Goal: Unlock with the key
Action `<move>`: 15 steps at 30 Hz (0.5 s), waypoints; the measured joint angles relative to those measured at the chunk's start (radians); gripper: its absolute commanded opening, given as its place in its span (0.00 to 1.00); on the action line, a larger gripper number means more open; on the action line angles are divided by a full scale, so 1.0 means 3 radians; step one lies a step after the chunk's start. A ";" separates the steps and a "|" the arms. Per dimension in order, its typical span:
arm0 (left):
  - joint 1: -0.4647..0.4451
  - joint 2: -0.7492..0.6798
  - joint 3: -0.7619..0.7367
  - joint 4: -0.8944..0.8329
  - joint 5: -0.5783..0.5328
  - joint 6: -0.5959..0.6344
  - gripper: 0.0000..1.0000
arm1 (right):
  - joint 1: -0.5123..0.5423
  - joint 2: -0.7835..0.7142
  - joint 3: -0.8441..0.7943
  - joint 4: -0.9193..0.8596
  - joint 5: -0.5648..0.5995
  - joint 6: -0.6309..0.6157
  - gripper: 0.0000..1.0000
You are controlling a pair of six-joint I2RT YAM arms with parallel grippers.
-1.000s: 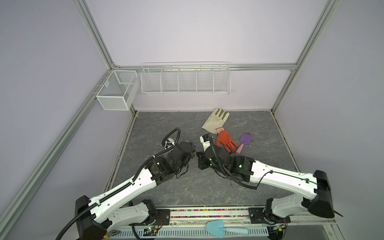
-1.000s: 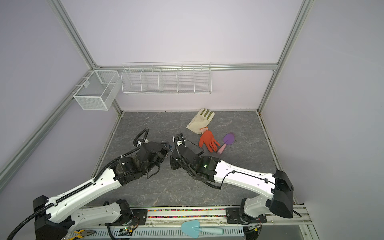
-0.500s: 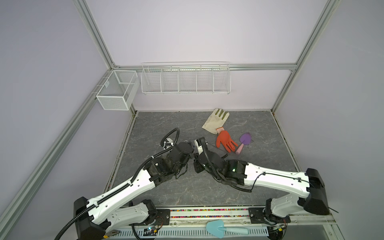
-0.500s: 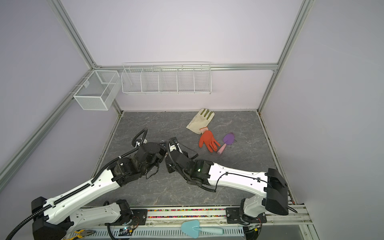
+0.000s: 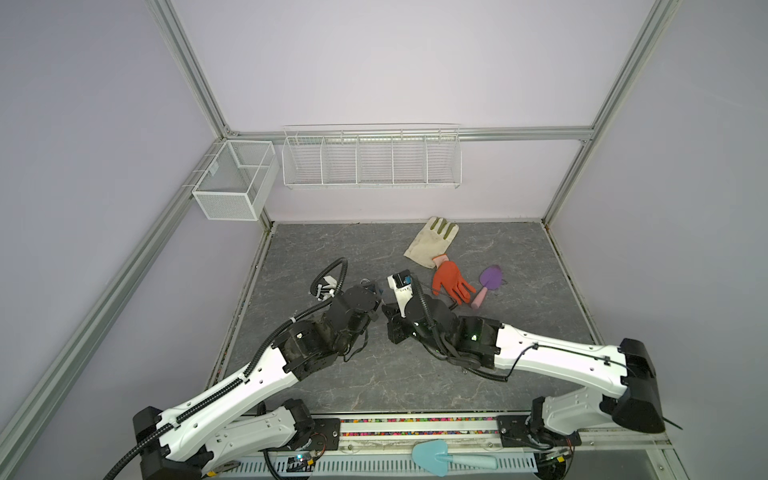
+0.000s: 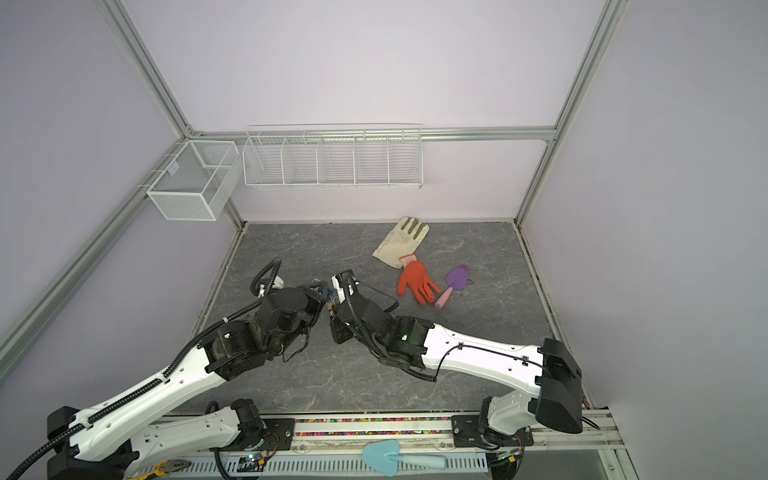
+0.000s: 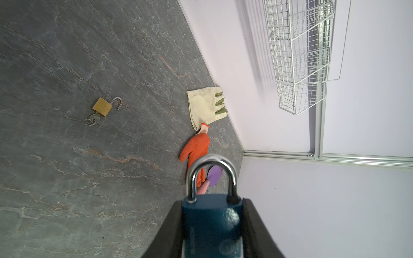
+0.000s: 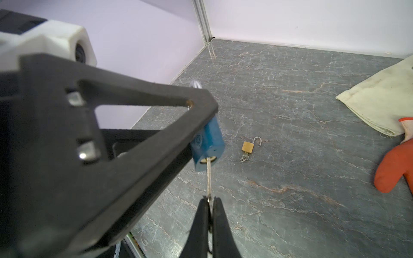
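Two locks: blue padlock (image 7: 211, 225) held off the table, brass padlock (image 7: 102, 106) lying apart on the grey table (image 7: 67, 178), shackle already swung open, its own key in it.
Left gripper (image 7: 212, 223): jaws pressed against both sides of the blue body, steel shackle (image 7: 211, 174) seated and pointing away from the wrist.
Right gripper (image 8: 209, 202): fingertips pinched together on the key (image 8: 208, 176).
Key position: blade tip at the keyway in the blue body's bottom face; depth of entry hard to judge.
Step in hand: insertion, probably just begun.
Next move: push straight along the blade's line, then twist the wrist while the left arm resists.
Bystanders: cream glove (image 5: 432, 243), orange glove (image 5: 451, 280), purple trowel (image 5: 490, 278), well clear.
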 measured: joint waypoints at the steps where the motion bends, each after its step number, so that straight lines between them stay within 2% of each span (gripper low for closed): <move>1: -0.0005 -0.0004 0.0000 -0.0010 -0.0014 0.0009 0.00 | 0.0000 -0.0003 0.0000 0.0000 -0.0022 -0.0001 0.06; 15: -0.0085 -0.0015 0.0001 -0.0050 -0.0031 0.0151 0.00 | -0.0065 -0.0144 0.0046 -0.0281 -0.0231 0.0006 0.06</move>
